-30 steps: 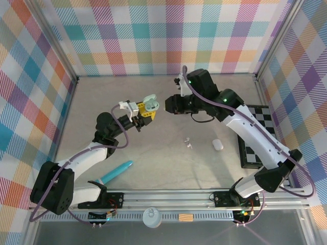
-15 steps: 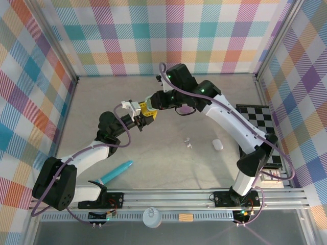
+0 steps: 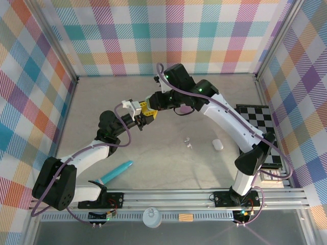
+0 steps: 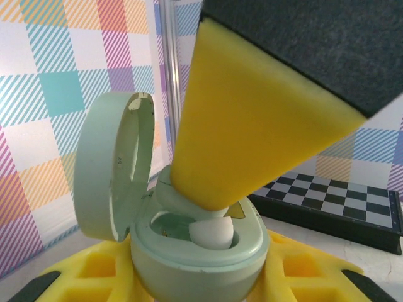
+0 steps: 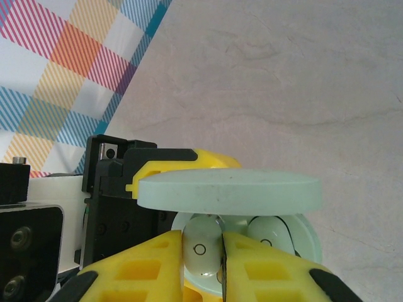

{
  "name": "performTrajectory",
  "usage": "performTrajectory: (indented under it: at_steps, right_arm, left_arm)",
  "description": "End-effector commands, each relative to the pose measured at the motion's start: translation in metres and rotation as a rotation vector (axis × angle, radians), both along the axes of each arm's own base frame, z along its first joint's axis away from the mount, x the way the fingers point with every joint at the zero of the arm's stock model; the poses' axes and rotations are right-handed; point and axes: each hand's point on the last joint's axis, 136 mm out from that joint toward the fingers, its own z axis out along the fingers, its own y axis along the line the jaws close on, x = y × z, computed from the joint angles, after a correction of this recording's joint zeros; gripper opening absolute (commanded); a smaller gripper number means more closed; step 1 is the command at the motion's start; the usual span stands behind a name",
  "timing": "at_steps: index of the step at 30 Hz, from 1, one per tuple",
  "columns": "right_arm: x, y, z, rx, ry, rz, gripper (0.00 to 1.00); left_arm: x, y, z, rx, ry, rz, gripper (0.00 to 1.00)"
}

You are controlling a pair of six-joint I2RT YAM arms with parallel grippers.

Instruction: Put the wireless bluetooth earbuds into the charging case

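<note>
My left gripper [image 4: 198,280] is shut on a mint green charging case [image 4: 195,255], held upright with its round lid [image 4: 113,167] swung open. My right gripper [image 5: 220,245] is shut on a mint green earbud [image 5: 201,248] and holds it down in the case's left socket, under the lid [image 5: 230,192]. A second mint earbud [image 5: 269,231] sits in the other socket. From the left wrist, a yellow right finger [image 4: 252,126] presses over the earbud's pale tip [image 4: 211,234]. In the top view both grippers meet mid-table, left [image 3: 139,116] and right [image 3: 152,105].
Two tiny white earbuds [image 3: 187,142] and a white case [image 3: 217,144] lie on the table right of centre. A turquoise stick [image 3: 116,172] lies near the left arm's base. A checkerboard [image 3: 261,133] sits at the right edge. Plaid walls enclose the table.
The right gripper has swung left from beside the case and come down onto it with the earbud. In the last half second both arms have barely moved.
</note>
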Motion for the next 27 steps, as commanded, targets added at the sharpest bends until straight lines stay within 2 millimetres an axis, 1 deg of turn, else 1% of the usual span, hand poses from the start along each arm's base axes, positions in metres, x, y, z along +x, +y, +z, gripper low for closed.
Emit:
performTrajectory:
  at_steps: [1,7,11,17,23,27]
  right_arm:
    - [-0.007,0.006,-0.004,-0.01,0.012,0.044,0.21]
    - [-0.01,0.008,-0.006,-0.013,0.023,0.051,0.21]
    - [-0.012,0.01,0.0,0.011,0.025,0.058,0.22]
    - [-0.01,0.004,0.004,-0.003,0.002,0.041,0.33]
    - [-0.01,-0.009,0.021,-0.005,-0.064,0.014,0.41]
    - [-0.017,-0.017,0.045,0.049,-0.136,0.019,0.48]
  left_arm:
    - [-0.001,-0.001,0.02,-0.008,-0.072,-0.001,0.31]
    - [-0.001,-0.001,0.02,-0.008,-0.072,0.001,0.31]
    - [-0.001,-0.001,0.019,-0.005,-0.069,0.001,0.31]
    - [-0.003,0.0,0.021,-0.006,-0.072,0.001,0.31]
    - [-0.006,0.0,0.022,-0.005,-0.076,0.001,0.31]
    - [-0.008,0.001,0.023,-0.006,-0.081,-0.004,0.31]
